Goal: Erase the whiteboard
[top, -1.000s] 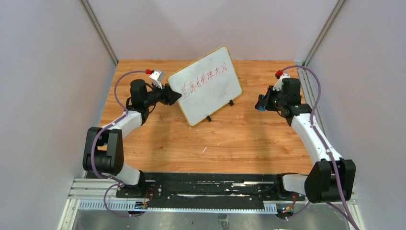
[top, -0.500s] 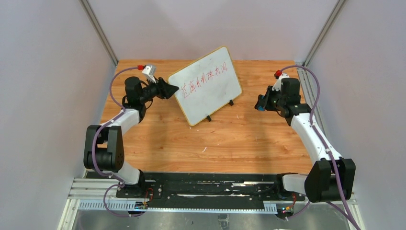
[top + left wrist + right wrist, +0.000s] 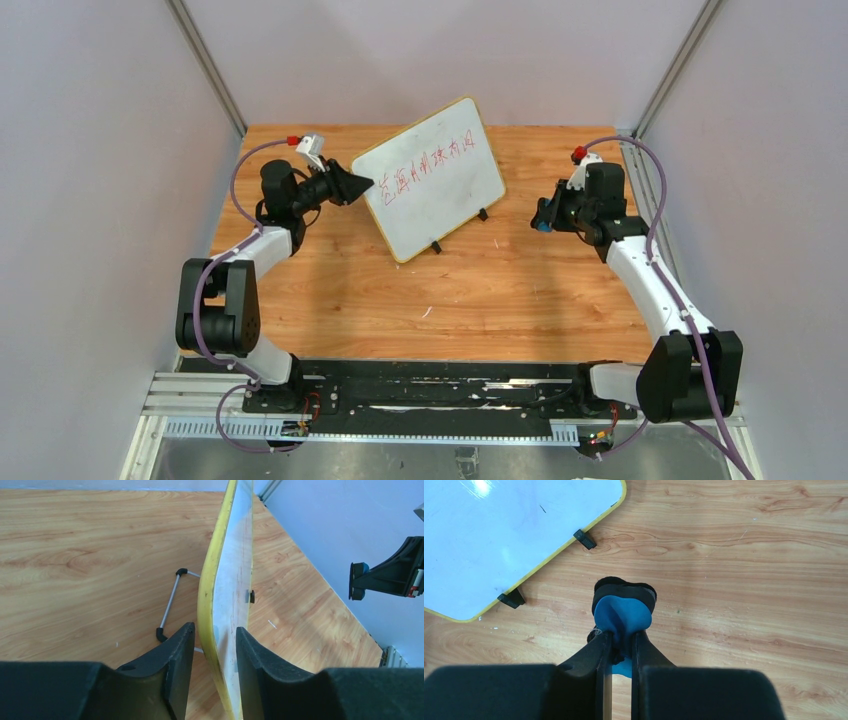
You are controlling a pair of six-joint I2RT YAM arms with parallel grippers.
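Erasing not started: the red characters [image 3: 425, 165] run across the upper half of the whiteboard [image 3: 430, 180] in a full line, no smear or wiped streak visible. Board stands toward the back middle of the tabletop [image 3: 500, 290], leaning back on a thin wire stand [image 3: 170, 602], its face turned toward the arms. Left hand [image 3: 214, 632] straddles the board's left edge, one finger behind and one on the face. The jaws are narrow, with a sliver of gap on the back side, so it reads as bracing not yet clamped. Right hand [image 3: 620, 640] is pinched tight on the eraser [image 3: 624, 612] and hovers well apart from the board, off its right side above bare wood. Left to do, by my reading: firm up the hold, bring the eraser to the face, wipe the whole line. Materials: board face glossy white with glare, corners rounded, thin yellow rim [image 3: 212, 570], two small black feet [image 3: 585, 539] on the lower edge. Eraser looks like soft blue felt with black foam backing, squashed by the grip. Tabletop is wood-grain laminate, smooth, a few pale specks.
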